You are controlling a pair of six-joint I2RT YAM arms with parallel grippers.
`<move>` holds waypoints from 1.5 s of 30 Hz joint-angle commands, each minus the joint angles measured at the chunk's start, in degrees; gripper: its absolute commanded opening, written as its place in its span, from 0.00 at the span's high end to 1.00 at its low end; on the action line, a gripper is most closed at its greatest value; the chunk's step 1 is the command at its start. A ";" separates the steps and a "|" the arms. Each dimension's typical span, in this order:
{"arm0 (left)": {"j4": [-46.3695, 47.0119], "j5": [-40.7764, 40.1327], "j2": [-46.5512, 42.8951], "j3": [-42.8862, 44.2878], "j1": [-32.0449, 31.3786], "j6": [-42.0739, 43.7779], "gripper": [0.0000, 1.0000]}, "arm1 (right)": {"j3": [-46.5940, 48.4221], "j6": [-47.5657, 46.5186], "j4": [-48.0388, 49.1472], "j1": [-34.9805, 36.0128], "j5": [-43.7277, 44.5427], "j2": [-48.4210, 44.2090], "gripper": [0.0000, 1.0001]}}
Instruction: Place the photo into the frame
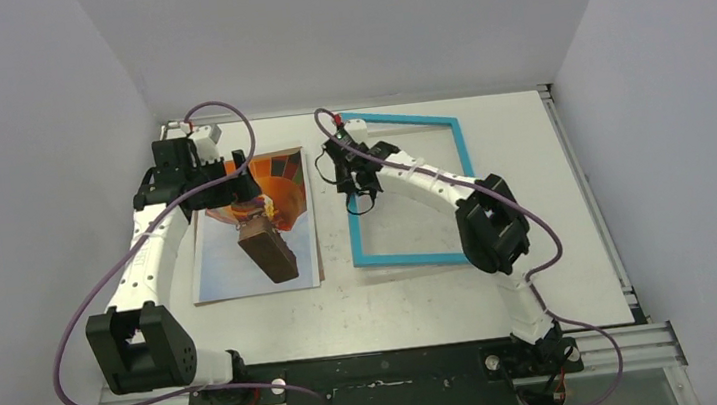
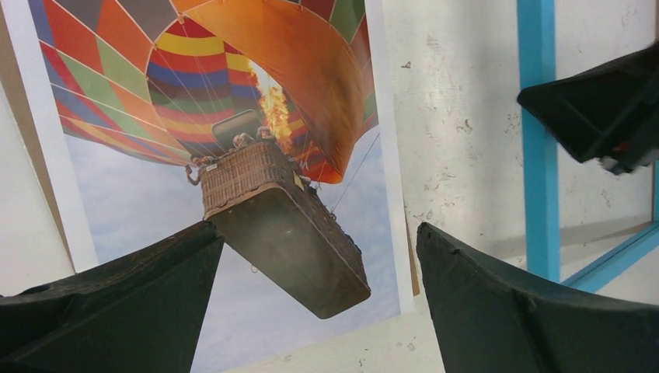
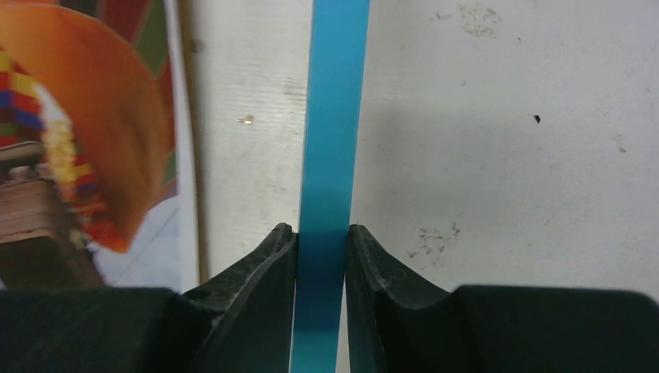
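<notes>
Photo (image 1: 231,266): flat on the bench (image 1: 395,304), just left of the frame, not touching it.
Frame (image 1: 411,258): left bar raised off the bench, blue face up.
Right end effector (image 3: 321,233): closed, pinching the frame's left bar.
Left end effector (image 2: 319,229): spread wide, empty, above the photo.

The left arm is reaching forward, and the left gripper (image 2: 319,233) is holding its fingers wide apart. The right arm is stretching out, and the right gripper (image 3: 321,233) is pinching the frame (image 3: 336,116).

Bright, even overhead light casts only soft shadows on the table (image 1: 405,298), without glare, though the photo (image 3: 85,140) blurs at the right wrist view's edge.
</notes>
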 commanded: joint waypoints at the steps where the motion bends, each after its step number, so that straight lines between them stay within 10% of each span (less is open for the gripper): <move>1: 2.92 1.40 -1.16 -0.04 -0.55 -0.49 0.04 | -0.25 2.27 3.42 -0.99 -6.20 -12.58 0.95; 19: 3.85 0.75 2.57 1.97 -9.03 -4.95 0.04 | -12.76 24.33 22.69 -15.32 -40.52 -27.15 0.95; 45: 4.97 -2.26 6.16 5.02 -15.74 -5.83 0.04 | -17.69 40.47 38.05 -20.28 -47.43 -35.81 0.95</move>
